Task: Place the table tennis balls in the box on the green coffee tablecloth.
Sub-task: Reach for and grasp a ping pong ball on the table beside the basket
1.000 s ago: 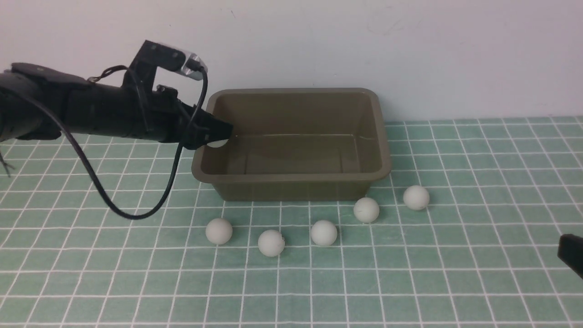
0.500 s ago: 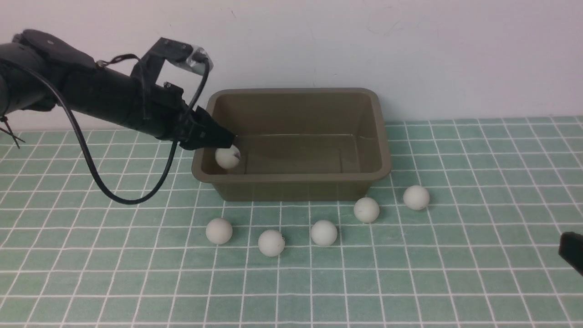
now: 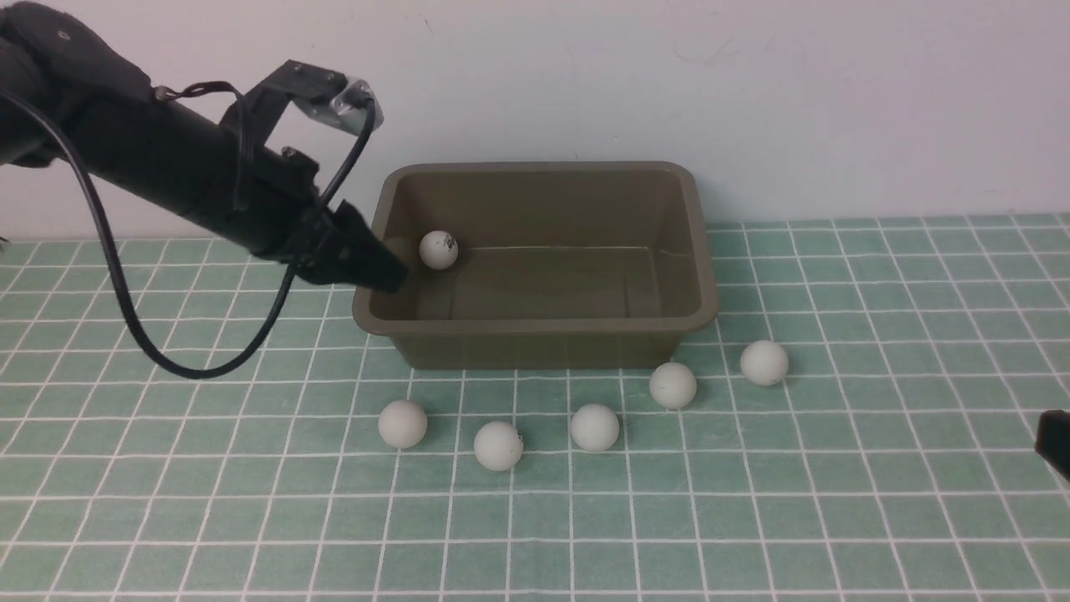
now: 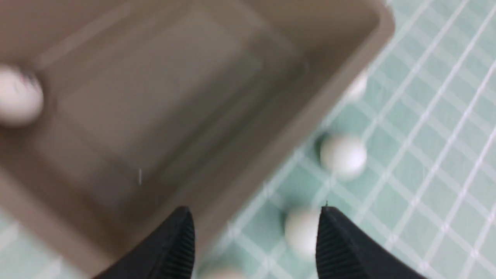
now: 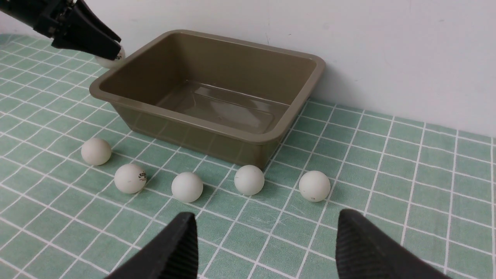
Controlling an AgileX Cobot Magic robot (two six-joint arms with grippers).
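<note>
The olive-brown box (image 3: 535, 328) stands on the green checked tablecloth (image 3: 878, 284) against the wall. One white table tennis ball (image 3: 438, 249) with a dark mark is inside it, by the left wall, and shows blurred in the left wrist view (image 4: 19, 95). Several more balls lie in a row in front of the box, from the leftmost (image 3: 402, 424) to the rightmost (image 3: 764, 362). My left gripper (image 3: 380, 272) hovers at the box's left rim, open (image 4: 254, 217) and empty. My right gripper (image 5: 263, 224) stands open and empty, high at the front right (image 3: 1055, 443).
A white wall (image 3: 752, 100) rises directly behind the box. The left arm's black cable (image 3: 167, 359) loops down close to the cloth left of the box. The row of balls (image 5: 187, 187) lies between the right gripper and the box's front wall (image 5: 186, 135).
The left gripper let go of its ball, which dropped into the box and now sits farther back by the left wall. The left arm drew back to the left. The right gripper barely moved.
</note>
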